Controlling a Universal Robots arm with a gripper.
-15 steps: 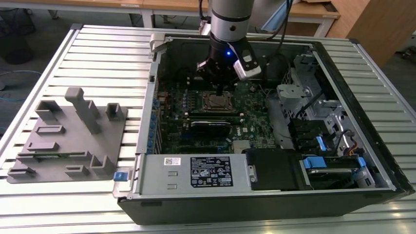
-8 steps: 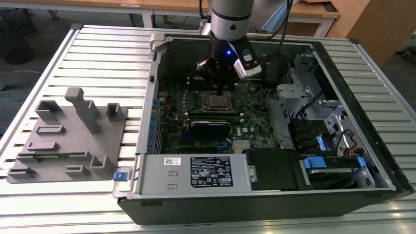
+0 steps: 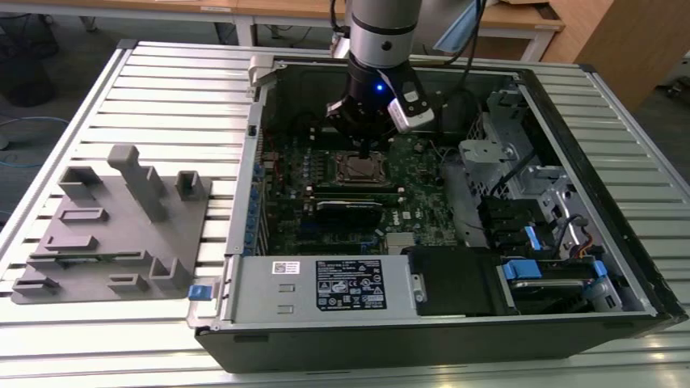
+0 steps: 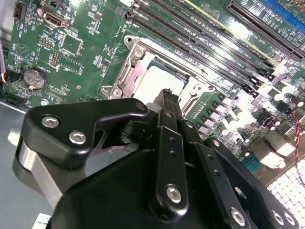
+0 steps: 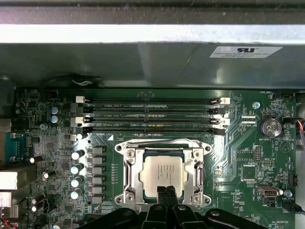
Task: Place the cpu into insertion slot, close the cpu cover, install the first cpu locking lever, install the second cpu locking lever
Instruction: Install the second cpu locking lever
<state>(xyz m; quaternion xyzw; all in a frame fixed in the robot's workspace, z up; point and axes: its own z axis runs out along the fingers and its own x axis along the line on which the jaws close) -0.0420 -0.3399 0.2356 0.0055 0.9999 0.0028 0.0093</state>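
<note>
The cpu [image 5: 162, 172], a silvery square chip, lies in the insertion slot on the green motherboard [image 5: 238, 143]. The cpu cover [image 5: 134, 168], a metal frame with a square cut-out, lies flat around the chip. Thin metal levers run along the frame's sides; I cannot tell whether they are latched. My gripper [image 5: 167, 191] is shut with nothing between its black fingers, and its tips sit over the edge of the cpu and cover. In the second wrist view the gripper [image 4: 167, 95] points down at the cpu [image 4: 155, 81]. From the exterior view the gripper [image 3: 370, 153] hangs just above the socket [image 3: 360, 169].
The open computer case [image 3: 248, 242] lies on a slatted table. Memory slots [image 5: 152, 114] run beside the socket, with the case wall [image 5: 152, 67] beyond them. A labelled power supply [image 3: 345, 284] and drive bays [image 3: 528, 242] fill the case's near and right parts. A grey fixture tray [image 3: 108, 234] sits at the exterior view's left.
</note>
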